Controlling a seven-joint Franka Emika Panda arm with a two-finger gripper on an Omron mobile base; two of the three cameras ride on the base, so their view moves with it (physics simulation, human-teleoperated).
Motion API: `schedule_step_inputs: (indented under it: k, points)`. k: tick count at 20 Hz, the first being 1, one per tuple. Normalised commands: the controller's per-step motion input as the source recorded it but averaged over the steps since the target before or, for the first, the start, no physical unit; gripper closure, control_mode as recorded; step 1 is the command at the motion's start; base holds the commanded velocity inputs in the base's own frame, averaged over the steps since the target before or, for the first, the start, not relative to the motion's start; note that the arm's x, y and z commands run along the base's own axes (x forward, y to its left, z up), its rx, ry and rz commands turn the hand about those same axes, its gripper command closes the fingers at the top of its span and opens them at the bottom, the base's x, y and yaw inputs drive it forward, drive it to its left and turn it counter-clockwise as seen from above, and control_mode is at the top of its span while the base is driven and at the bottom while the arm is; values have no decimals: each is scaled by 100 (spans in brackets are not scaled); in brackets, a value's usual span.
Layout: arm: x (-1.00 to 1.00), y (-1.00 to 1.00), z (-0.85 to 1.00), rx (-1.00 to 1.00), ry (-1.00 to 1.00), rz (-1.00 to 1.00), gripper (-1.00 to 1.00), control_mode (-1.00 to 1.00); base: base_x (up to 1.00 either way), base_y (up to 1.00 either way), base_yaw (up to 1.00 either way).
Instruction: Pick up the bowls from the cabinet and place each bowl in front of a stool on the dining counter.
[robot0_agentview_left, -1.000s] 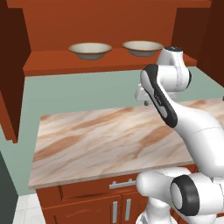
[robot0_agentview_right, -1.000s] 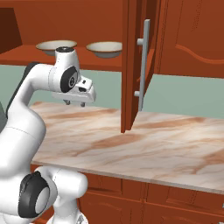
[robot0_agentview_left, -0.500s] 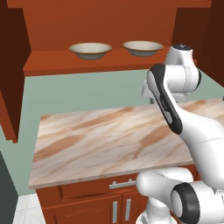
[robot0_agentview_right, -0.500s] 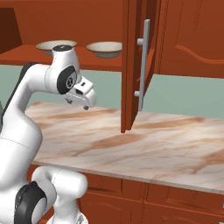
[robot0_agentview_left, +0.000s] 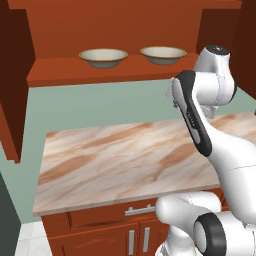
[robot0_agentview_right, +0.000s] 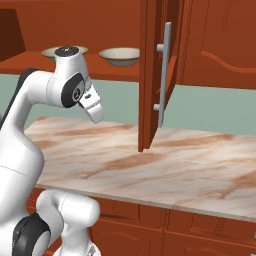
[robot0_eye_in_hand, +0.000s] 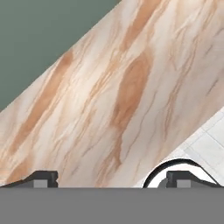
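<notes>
Bowls: two alike, cream with a thin brown rim, side by side on the shelf of the cabinet, apart from each other and from the arm.
Pincer: the gripper (robot0_eye_in_hand: 109, 179) has its two dark tips at the far lower left and lower right of the hand view, jaws spread wide, nothing between them.
Below the pincer: in the hand view, veined marble runs across the middle of the frame, grey-green wall at upper left, pale floor tiles at lower right.
Hand: in the right base view the gripper (robot0_agentview_right: 95, 112) sits left of centre, hanging above the marble, angled downward, touching nothing.
Left bowl: upper middle of the left base view (robot0_agentview_left: 103, 57); in the right base view at upper left, partly behind the arm's wrist (robot0_agentview_right: 49, 51).
Right bowl: upper right of centre in the left base view (robot0_agentview_left: 163, 54); upper middle in the right base view (robot0_agentview_right: 119, 56).
Cabinet: reddish-brown wood (robot0_agentview_left: 100, 25), shelf across the upper part of the left base view.
Cabinet door: stands open, edge-on at upper centre of the right base view (robot0_agentview_right: 150, 75), with a long silver handle (robot0_agentview_right: 165, 75).
Marble counter: beige and brown top (robot0_agentview_left: 115, 160) across the middle of both base views, over drawers with silver handles (robot0_agentview_left: 140, 211).
</notes>
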Motion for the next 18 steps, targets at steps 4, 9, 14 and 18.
schedule_step_inputs:
  k: [4,9,14,18]
  points:
    - [0,-3,27,23,-15,-32,-100,-100,0,0,0]
    - [0,-6,17,23,-14,-28,-100,-100,0,0,0]
    - [4,-6,13,23,-13,-24,-100,-100,0,0,0]
    - [15,-32,32,16,-3,-11,-100,-100,0,0,0]
